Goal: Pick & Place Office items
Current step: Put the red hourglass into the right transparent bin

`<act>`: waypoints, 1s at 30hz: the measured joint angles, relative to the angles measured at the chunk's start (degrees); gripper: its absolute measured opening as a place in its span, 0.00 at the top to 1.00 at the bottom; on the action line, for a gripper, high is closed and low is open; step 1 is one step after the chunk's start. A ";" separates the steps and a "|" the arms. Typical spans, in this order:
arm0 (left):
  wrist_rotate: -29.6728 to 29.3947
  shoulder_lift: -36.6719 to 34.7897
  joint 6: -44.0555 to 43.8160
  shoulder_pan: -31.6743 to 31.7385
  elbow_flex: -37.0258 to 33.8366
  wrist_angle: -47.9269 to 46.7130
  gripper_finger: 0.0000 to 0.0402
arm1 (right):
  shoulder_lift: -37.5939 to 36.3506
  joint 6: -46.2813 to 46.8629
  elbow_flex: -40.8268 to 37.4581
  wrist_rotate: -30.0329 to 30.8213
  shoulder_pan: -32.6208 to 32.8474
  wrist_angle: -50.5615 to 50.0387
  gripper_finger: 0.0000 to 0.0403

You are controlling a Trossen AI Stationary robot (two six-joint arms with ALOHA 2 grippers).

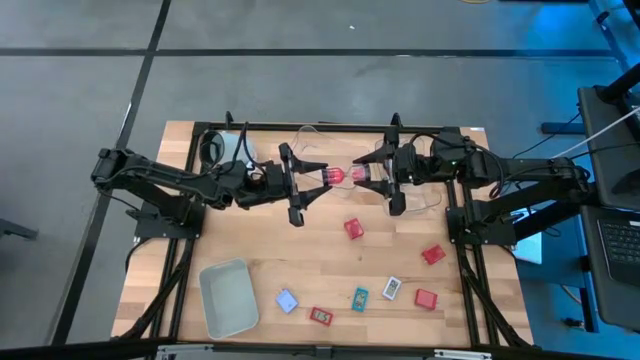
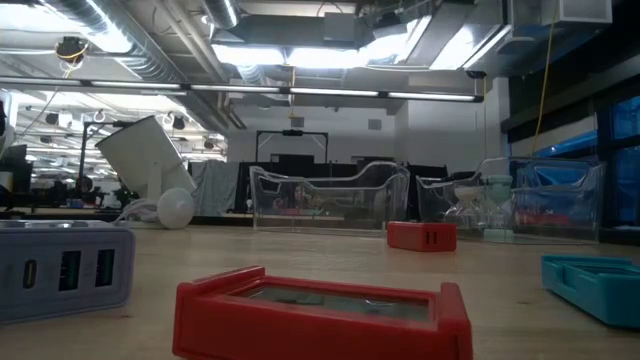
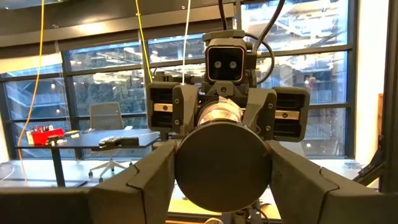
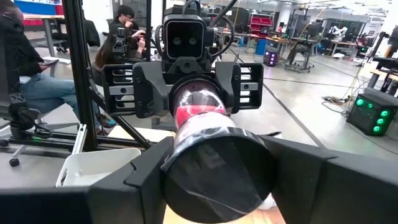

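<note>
Step in hand: you appear to be passing a sand timer from one arm to the other, held in the air over the far middle of the table [image 1: 270, 250].
Sand timer: two clear bulbs with red sand and dark ends; it bridges the two grippers end to end and touches nothing else.
Left gripper [image 1: 318, 178]: its fingers [image 3: 134, 180] sit on either side of one dark end and are opening.
Right gripper [image 1: 366, 174]: its fingers are around the other end; you cannot tell from here whether they grip it firmly.
Pose: both arms reach inward from their sides, wrists level, cameras facing each other along one line.
Doing it well: keep the two wrists on that shared axis, and release one side only once the other clearly holds.
Other items: red blocks [image 1: 353, 228], a teal card [image 1: 360, 297] and a pale blue block [image 1: 287, 301] lie on the near half, beside the grey-white bin [image 1: 228, 297].
Risk: an early release would probably drop the sand timer.
</note>
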 joint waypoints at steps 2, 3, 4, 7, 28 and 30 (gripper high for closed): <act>0.04 0.00 0.41 0.00 0.00 0.00 0.43 | 0.00 0.00 0.00 -0.02 0.00 -0.02 0.47; 0.08 0.00 0.75 0.00 0.00 -0.01 0.42 | 0.00 0.19 0.00 -0.08 0.00 -0.10 0.47; 0.16 0.00 1.30 0.00 0.00 0.00 0.41 | 0.00 0.59 0.00 -0.18 0.00 -0.25 0.48; 0.15 -0.02 1.06 0.00 0.02 0.05 0.37 | 0.00 0.66 0.00 -0.29 0.00 -0.40 0.48; -23.07 -2.49 -1.42 0.04 0.15 -6.60 0.30 | -0.44 27.44 1.70 16.62 -8.96 -49.24 0.48; -23.28 -2.49 -2.32 0.04 0.15 -7.98 0.30 | -0.44 30.70 1.88 16.57 -9.98 -55.44 0.48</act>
